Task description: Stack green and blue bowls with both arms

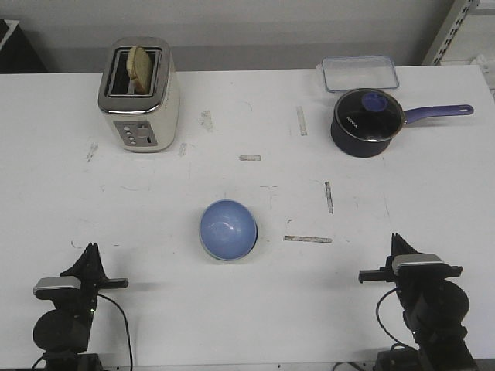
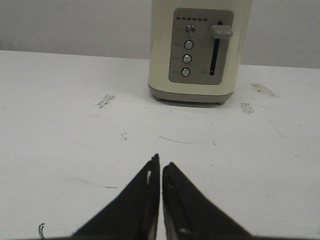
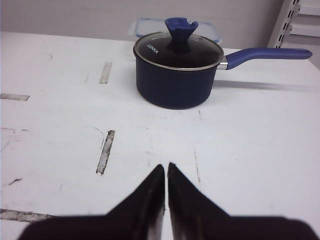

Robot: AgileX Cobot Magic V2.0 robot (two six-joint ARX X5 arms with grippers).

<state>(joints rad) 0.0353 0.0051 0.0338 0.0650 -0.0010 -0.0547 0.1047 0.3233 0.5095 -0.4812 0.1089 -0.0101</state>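
Observation:
The light blue bowl (image 1: 228, 229) sits open side up on the white table (image 1: 255, 325), in the middle towards the front. A thin greenish edge runs under its lower left rim; the green bowl shows nowhere else as a separate thing. Neither wrist view shows a bowl. My left gripper (image 1: 91, 251) is at the front left, shut and empty, well left of the bowl; its jaws meet over bare table in the left wrist view (image 2: 161, 160). My right gripper (image 1: 398, 241) is at the front right, shut and empty (image 3: 166, 166).
A cream toaster (image 1: 139, 97) with bread in a slot stands at the back left, straight ahead in the left wrist view (image 2: 199, 50). A dark lidded saucepan (image 1: 367, 122) with a purple handle and a clear lidded box (image 1: 360, 73) stand at the back right.

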